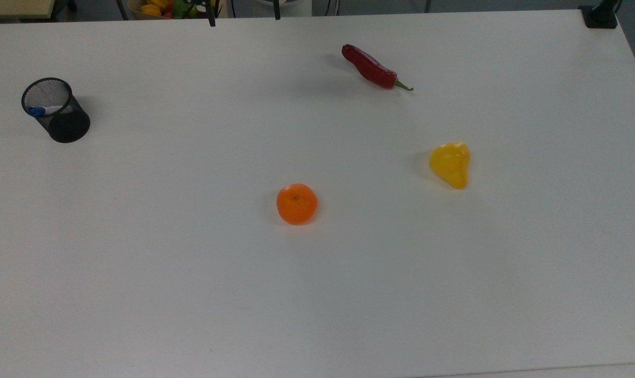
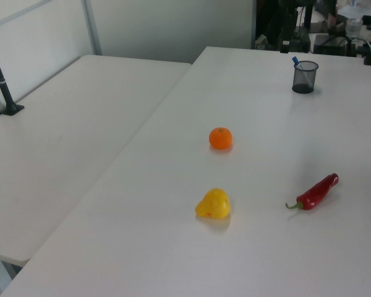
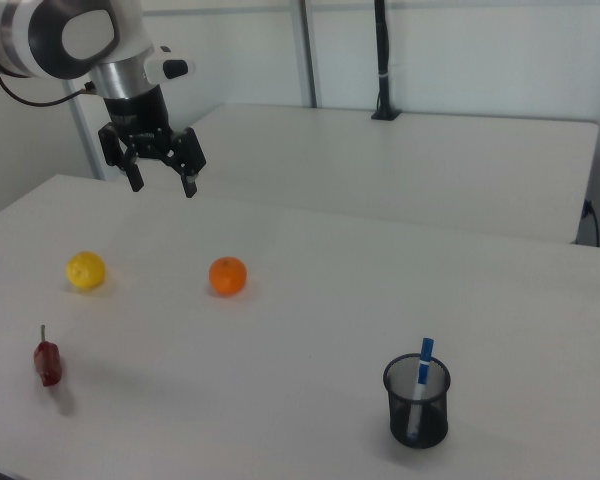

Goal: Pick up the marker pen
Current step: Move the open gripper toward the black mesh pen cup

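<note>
The marker pen [image 3: 421, 375], white with a blue cap, stands upright inside a black mesh cup [image 3: 416, 402] near the right view's lower right. In the top view the marker pen [image 1: 43, 110] shows through the rim of the mesh cup [image 1: 56, 110] at far left. The blue cap of the marker pen [image 2: 295, 60] pokes from the mesh cup [image 2: 305, 77] at the left view's upper right. My gripper [image 3: 162, 184] hangs open in the air at the right view's upper left, far from the cup, with nothing between its fingers.
An orange [image 1: 296, 203] lies mid-table. A yellow pepper [image 1: 450, 163] and a red chilli [image 1: 373, 68] lie to the top view's right. A second white table [image 2: 62, 142] adjoins at the left view's left, with a black clamp post [image 2: 3, 86].
</note>
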